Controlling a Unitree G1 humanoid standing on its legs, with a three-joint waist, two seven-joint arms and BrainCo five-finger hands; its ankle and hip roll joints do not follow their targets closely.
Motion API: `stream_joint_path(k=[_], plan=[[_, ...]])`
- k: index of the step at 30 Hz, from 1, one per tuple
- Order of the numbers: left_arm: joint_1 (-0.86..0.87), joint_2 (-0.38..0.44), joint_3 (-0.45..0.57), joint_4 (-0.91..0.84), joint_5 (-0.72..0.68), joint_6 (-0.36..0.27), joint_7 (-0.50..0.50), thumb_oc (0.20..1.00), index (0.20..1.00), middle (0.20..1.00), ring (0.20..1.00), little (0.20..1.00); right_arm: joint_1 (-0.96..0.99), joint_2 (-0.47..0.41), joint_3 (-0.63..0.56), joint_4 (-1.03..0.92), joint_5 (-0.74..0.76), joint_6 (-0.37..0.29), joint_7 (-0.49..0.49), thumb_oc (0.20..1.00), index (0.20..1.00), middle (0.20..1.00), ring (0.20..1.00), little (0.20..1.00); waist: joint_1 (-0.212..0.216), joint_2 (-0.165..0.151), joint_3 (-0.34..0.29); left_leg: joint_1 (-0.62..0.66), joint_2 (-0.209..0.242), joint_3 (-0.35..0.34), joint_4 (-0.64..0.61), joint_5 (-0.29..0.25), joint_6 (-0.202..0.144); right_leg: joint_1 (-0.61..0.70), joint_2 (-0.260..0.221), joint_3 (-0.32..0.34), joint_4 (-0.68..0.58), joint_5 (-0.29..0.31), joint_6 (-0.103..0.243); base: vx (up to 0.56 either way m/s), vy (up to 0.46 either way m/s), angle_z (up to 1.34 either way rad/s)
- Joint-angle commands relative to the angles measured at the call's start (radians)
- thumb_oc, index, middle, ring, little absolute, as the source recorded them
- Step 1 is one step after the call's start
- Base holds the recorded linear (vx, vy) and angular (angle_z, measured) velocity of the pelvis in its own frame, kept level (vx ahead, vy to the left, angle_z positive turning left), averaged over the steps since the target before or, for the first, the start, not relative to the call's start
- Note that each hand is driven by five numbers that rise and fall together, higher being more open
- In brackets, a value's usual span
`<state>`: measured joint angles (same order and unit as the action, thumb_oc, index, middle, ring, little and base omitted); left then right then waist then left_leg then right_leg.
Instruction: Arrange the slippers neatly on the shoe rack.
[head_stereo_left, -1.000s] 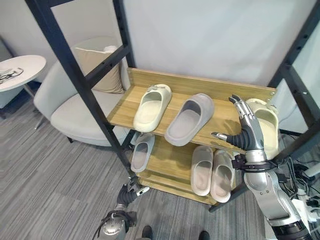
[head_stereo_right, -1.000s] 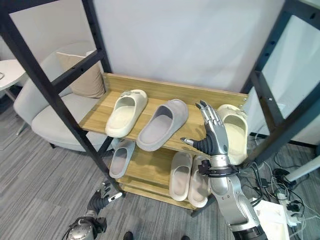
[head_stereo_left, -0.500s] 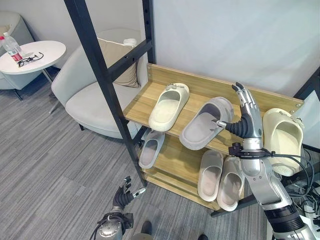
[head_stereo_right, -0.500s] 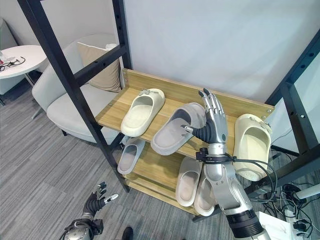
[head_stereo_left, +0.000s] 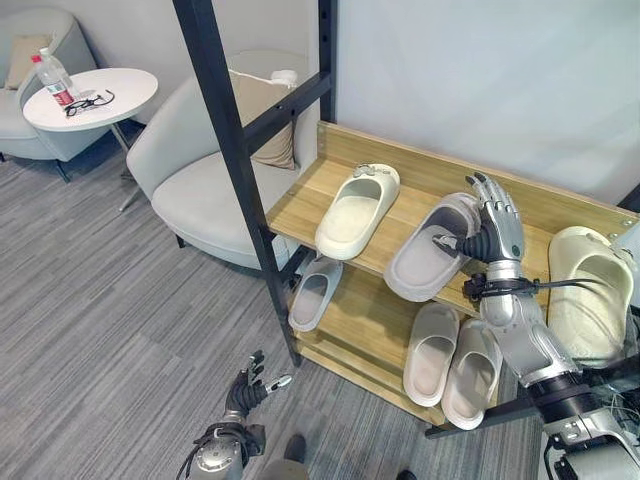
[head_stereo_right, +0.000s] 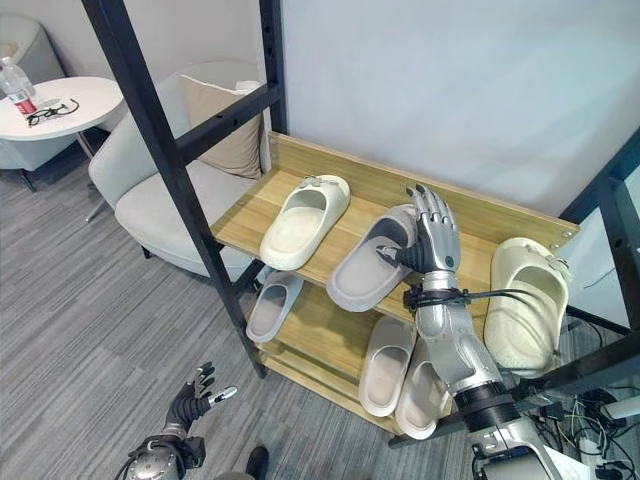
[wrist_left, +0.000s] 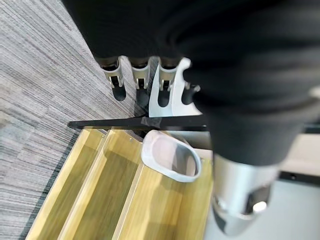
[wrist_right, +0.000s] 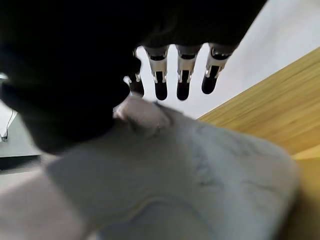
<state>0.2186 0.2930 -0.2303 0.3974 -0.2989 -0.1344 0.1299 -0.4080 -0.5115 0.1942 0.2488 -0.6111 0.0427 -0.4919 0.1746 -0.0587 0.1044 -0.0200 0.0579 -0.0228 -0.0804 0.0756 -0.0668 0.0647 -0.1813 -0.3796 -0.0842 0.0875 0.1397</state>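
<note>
left robot hand hangs low at 7 o'clock, fingers spread, holding nothing. on the shoe rack top shelf, cream slipper, then grey slipper askew, right robot hand straight-fingered against its toe; next, close the hand and grip it.

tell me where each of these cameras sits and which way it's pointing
Left eye view: on the head, looking down at the shoe rack; right hand at the grey slipper, left hand low over the floor.
Right eye view: same head, slightly aside, same scene.
Left wrist view: along the left hand's straight fingers towards the rack's lower shelves.
Right wrist view: along the right hand's straight fingers, right over the grey slipper.
Both eye views share the cream slipper.
</note>
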Motion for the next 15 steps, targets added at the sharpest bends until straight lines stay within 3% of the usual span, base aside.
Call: stream_joint_path(k=[1,10,15], plan=[[-0.051,0.031,-0.002,-0.025,-0.015,-0.06,-0.009,1.0,1.0,1.0,1.0,1.0,-0.042,-0.089,-0.024,0.001,0.015,0.06,-0.041,0.2,0.2,0.2,0.2,0.2,0.035,-0.008,0.001,0.02,-0.017,0.023,-0.007,-0.092,0.024,0.072,-0.022,0.036,0.014,-0.092,0.043,0.01,-0.007,0.07],[-0.055,0.034,0.004,-0.037,-0.017,-0.045,-0.019,1.0,1.0,1.0,1.0,1.0,-0.022,-0.123,-0.074,-0.011,0.044,0.078,-0.028,0.2,0.2,0.2,0.2,0.2,0.02,-0.005,-0.006,0.026,-0.012,0.019,-0.007,-0.092,0.019,0.079,-0.018,0.034,0.011,-0.099,0.037,0.0,-0.003,0.0],[-0.076,0.018,0.026,-0.047,-0.017,-0.027,-0.004,1.0,1.0,1.0,1.0,1.0,0.081,-0.051,-0.161,-0.243,0.098,0.028,-0.032,0.2,0.2,0.2,0.2,0.2,-0.014,0.01,-0.01,0.033,-0.003,0.028,-0.007,-0.089,0.016,0.076,-0.012,0.048,0.01,-0.105,0.03,-0.01,-0.014,-0.01]])
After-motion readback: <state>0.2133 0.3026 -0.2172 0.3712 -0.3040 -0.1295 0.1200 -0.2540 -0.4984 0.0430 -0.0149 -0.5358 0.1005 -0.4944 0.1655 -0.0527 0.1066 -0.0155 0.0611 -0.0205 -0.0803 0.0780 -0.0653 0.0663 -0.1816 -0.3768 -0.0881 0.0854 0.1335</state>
